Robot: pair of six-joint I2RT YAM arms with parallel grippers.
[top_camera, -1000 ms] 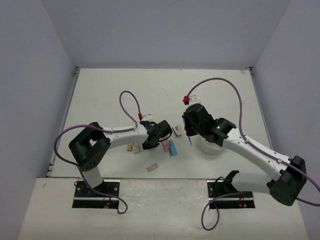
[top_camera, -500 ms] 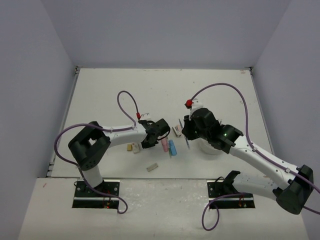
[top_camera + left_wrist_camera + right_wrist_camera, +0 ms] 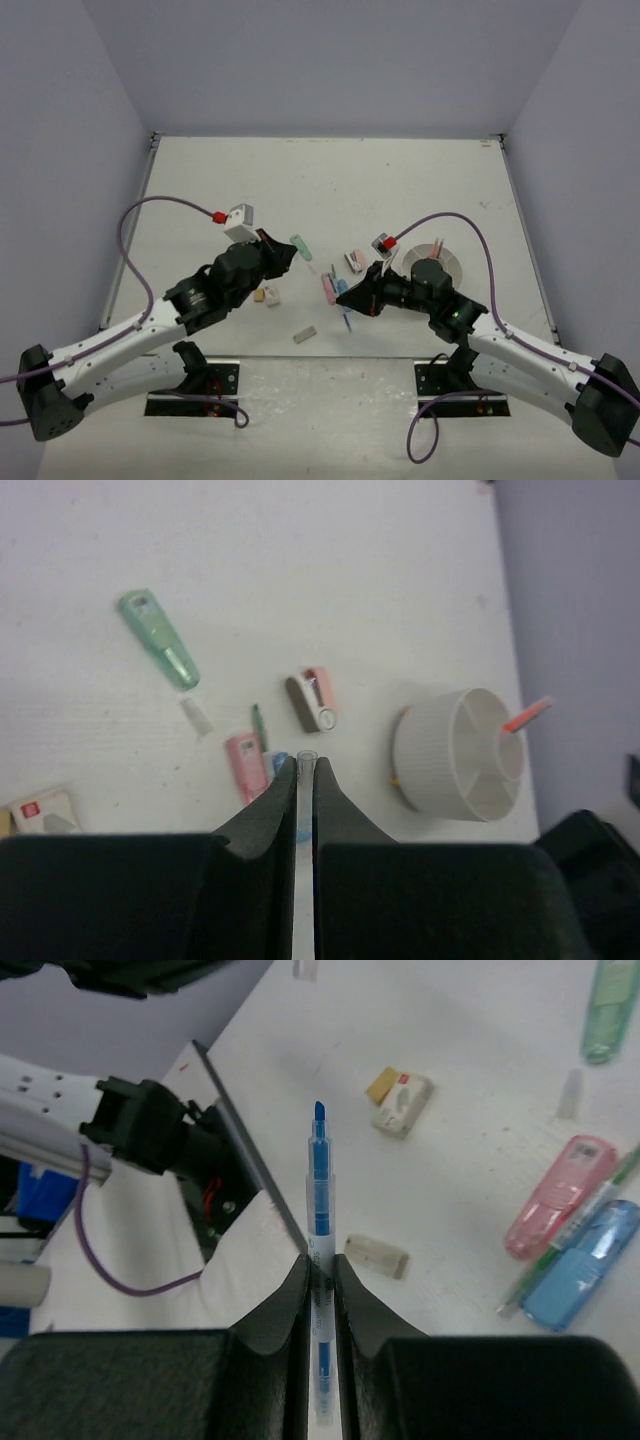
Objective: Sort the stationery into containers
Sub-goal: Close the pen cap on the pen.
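Observation:
My left gripper (image 3: 283, 256) (image 3: 305, 764) is shut on a thin clear pen (image 3: 306, 753) and hangs above the table left of the pile. My right gripper (image 3: 344, 293) (image 3: 319, 1262) is shut on a blue pen (image 3: 318, 1175), held over the pile's near side. On the table lie a green piece (image 3: 302, 247) (image 3: 160, 642), a pink piece (image 3: 328, 288) (image 3: 560, 1196), a blue piece (image 3: 581, 1265), a thin green pen (image 3: 578, 1228), a tan-and-pink block (image 3: 354, 262) (image 3: 312, 701), a grey block (image 3: 305, 335) (image 3: 377, 1255) and a tan-and-white block (image 3: 266, 295) (image 3: 400, 1101). The round white organizer (image 3: 443, 254) (image 3: 440, 765) stands at the right and holds an orange-red pen (image 3: 527, 715).
A small white cap (image 3: 197, 718) lies beside the green piece. The table's near edge with the arm mounts (image 3: 150, 1130) is just past the blue pen's tip. My right arm (image 3: 520, 340) covers part of the organizer from above.
My left gripper has lifted off the pile with the clear pen. My right gripper has swung from the organizer's side down towards the pile, still holding the blue pen.

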